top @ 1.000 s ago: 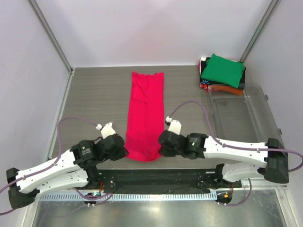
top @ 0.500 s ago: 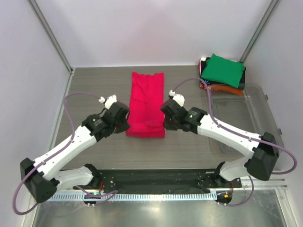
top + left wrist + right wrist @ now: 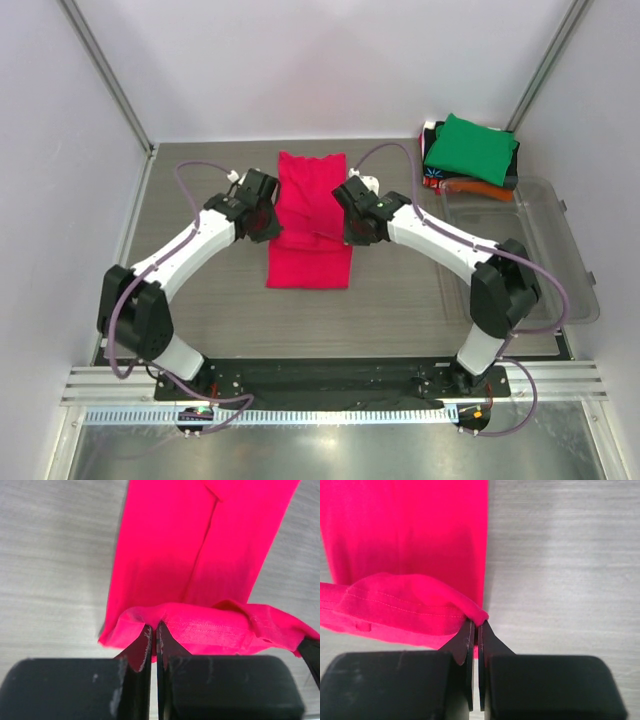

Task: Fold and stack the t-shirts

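I am in the middle of a fold. My left pincer (image 3: 154, 630) is shut tight on one corner of the pink t-shirt (image 3: 310, 265), at its hem. My right pincer (image 3: 475, 627) is shut tight on the other corner. The shirt lies as a long strip in the middle of the worktop (image 3: 200, 290). I hold its near end up, over the middle of the strip, so the cloth bends back on itself. The hem sags a little between my two pincers.

I think the next move is to carry the hem only a little further, to near the middle of the strip. Both pincers should go together so the hem stays straight and the sides line up. Then I should go down low and let go, so the cloth lies flat. After that the shirt may need one more fold before it goes on the pile (image 3: 470, 150) at the far right corner, next to the clear bin (image 3: 520, 250).

Some things I cannot see well. From above, my arms hide my fingertips. My wrist cameras cut off the far end of the shirt, so I cannot tell from them how much of the strip lies beyond the hem. The green t-shirt on top of the pile covers most of the ones under it.
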